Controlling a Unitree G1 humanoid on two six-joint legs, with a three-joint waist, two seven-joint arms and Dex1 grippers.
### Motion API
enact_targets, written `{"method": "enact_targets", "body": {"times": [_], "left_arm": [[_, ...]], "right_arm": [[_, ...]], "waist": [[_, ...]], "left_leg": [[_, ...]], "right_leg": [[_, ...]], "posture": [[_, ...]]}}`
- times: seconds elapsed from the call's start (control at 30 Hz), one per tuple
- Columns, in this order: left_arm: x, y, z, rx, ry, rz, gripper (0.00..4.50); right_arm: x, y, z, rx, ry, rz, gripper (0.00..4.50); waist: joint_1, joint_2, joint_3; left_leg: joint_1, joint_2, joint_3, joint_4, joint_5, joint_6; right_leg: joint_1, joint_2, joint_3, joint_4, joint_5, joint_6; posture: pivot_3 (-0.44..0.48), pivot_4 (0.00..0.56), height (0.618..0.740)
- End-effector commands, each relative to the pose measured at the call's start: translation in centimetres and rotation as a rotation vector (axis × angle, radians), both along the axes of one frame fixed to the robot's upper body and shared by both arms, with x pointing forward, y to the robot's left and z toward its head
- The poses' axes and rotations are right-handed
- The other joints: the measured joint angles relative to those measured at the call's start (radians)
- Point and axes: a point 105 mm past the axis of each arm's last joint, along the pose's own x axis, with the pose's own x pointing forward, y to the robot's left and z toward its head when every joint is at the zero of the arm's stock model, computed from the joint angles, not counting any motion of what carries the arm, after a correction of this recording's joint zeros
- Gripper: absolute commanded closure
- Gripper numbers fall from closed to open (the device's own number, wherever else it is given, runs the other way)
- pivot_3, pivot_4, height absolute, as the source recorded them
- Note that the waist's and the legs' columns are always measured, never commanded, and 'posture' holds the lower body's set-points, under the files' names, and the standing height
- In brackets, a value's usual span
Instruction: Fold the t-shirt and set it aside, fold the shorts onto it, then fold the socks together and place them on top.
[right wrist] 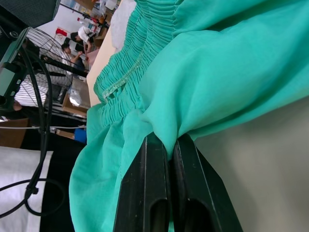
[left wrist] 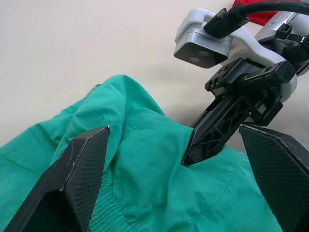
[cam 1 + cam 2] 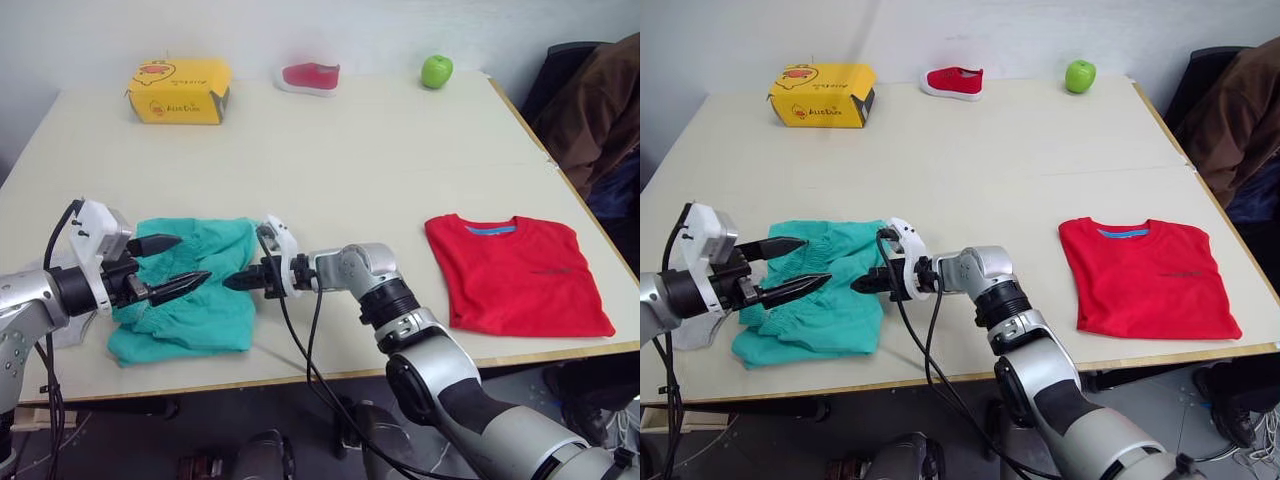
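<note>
Head stereo pair looking down over table [image 3: 330, 180], wrist cameras close on shorts [image 2: 159, 183], shared by all

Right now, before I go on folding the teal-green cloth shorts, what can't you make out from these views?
- Light grey ankle socks: I cannot place them with confidence.
- Pale cloth beside the teal-green cloth shorts: mostly hidden behind the left gripper, head views; unidentifiable.
- Shorts' edge in the right gripper: right wrist view, covered by the fingers; layers pinched unclear.
- Folded bright red t-shirt: chest print too small.
</note>
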Motion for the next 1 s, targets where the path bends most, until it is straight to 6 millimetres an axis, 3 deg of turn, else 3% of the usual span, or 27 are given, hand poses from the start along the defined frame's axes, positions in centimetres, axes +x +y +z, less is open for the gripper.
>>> {"method": "enact_targets", "body": {"times": [0.03, 0.2, 0.47, 0.63, 0.83, 1.0], "left_arm": [[0.3, -0.4, 0.6, 0.017, -0.029, -0.022, 0.00], [0.4, -2.1, 0.8, -0.028, -0.021, -0.100, 0.00], [0.2, -7.3, 1.4, -0.103, -0.021, -0.320, 0.00], [-0.3, -10.6, 1.6, -0.049, -0.062, -0.482, 0.00], [-0.1, -13.2, 1.8, -0.051, -0.070, -0.642, 0.00], [-0.1, -14.3, 1.7, -0.002, -0.090, -0.749, 0.00]], "right_arm": [[0.7, -2.9, 2.4, 0.042, -0.051, -0.024, 4.49], [-0.2, -7.3, 4.1, 0.021, -0.108, -0.017, 4.49], [-3.8, -17.0, 8.7, -0.087, -0.294, -0.043, 4.49], [-6.1, -22.1, 10.7, -0.170, -0.380, -0.091, 4.49], [-6.4, -29.0, 11.0, -0.367, -0.414, -0.248, 4.49], [-6.2, -37.5, 11.0, -0.543, -0.393, -0.459, 4.49]], "waist": [[0.010, 0.000, 0.000], [0.015, 0.000, 0.000], [0.021, 0.000, 0.000], [0.031, 0.000, 0.000], [0.047, 0.000, 0.001], [0.066, 0.000, 0.001]], "left_leg": [[-0.002, 0.000, -0.001, 0.000, 0.000, 0.000], [-0.009, -0.001, -0.003, 0.000, 0.000, 0.001], [-0.008, -0.001, -0.003, -0.001, 0.001, 0.001], [-0.008, -0.002, -0.003, -0.001, 0.001, 0.002], [-0.008, -0.003, -0.002, -0.003, 0.002, 0.002], [-0.008, -0.004, 0.000, -0.003, 0.003, 0.003]], "right_leg": [[-0.001, 0.000, 0.000, -0.001, 0.000, 0.000], [-0.005, 0.001, -0.001, -0.004, 0.000, 0.001], [-0.004, 0.001, -0.001, -0.004, 0.001, 0.001], [-0.004, 0.001, -0.002, -0.005, 0.001, 0.002], [-0.001, 0.001, 0.000, -0.008, 0.001, 0.003], [0.000, 0.002, 0.001, -0.012, 0.003, 0.005]], "posture": [[0.000, 0.150, 0.740], [0.000, 0.150, 0.740], [0.000, 0.150, 0.740], [0.000, 0.150, 0.740], [0.000, 0.150, 0.740], [0.000, 0.150, 0.740]]}}
